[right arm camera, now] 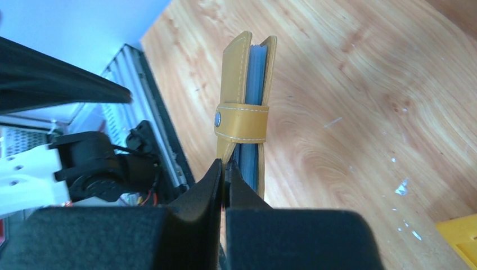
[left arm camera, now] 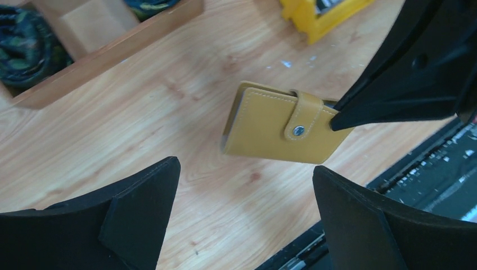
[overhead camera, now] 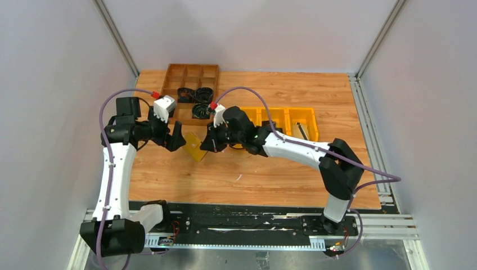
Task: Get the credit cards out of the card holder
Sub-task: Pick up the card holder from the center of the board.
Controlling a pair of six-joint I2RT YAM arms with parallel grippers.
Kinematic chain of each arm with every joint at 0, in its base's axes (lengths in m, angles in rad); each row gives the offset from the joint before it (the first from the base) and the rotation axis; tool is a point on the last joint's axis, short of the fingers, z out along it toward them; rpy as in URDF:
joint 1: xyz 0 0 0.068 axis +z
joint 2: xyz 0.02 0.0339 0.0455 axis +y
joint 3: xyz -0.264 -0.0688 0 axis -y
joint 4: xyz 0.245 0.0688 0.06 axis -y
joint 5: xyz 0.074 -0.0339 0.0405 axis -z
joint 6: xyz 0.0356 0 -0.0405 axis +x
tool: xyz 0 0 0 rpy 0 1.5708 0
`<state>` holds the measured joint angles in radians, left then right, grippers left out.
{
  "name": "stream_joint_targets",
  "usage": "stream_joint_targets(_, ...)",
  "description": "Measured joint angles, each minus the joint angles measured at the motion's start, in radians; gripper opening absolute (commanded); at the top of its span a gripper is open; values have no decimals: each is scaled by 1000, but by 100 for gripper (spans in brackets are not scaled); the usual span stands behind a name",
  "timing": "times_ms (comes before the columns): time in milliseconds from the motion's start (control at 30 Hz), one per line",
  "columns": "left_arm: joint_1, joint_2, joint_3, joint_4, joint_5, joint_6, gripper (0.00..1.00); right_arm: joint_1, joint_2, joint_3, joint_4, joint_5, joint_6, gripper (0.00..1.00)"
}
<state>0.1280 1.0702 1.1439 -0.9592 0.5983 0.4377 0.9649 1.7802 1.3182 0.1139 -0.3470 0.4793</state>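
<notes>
The card holder (overhead camera: 194,146) is a mustard-yellow folding wallet, closed, with its strap fastened by a round snap stud. My right gripper (right arm camera: 226,164) is shut on one cover of it and holds it above the wooden table. In the right wrist view the card holder (right arm camera: 243,118) shows edge-on with pale blue sleeves between the covers. In the left wrist view the card holder (left arm camera: 278,124) hangs ahead of my left gripper (left arm camera: 246,169), which is open, empty and apart from it. In the top view the left gripper (overhead camera: 179,138) sits just left of the holder and the right gripper (overhead camera: 207,144) just right. No cards are out.
A brown wooden compartment tray (overhead camera: 190,79) with black coiled items stands at the back. Bright yellow plastic bins (overhead camera: 284,119) stand behind the right arm. The table's front edge and black rail (overhead camera: 242,216) lie near the arm bases.
</notes>
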Motion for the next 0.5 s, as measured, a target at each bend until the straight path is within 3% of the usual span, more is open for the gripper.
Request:
stream_joint_targets(267,0,-57,-11,-42,192,77,100,-49,-158,-144,99,-121,19,0)
stream_joint_targets(500,0,-35,6,-69,367,41,100,-90,-272,-185,203,-198,74,0)
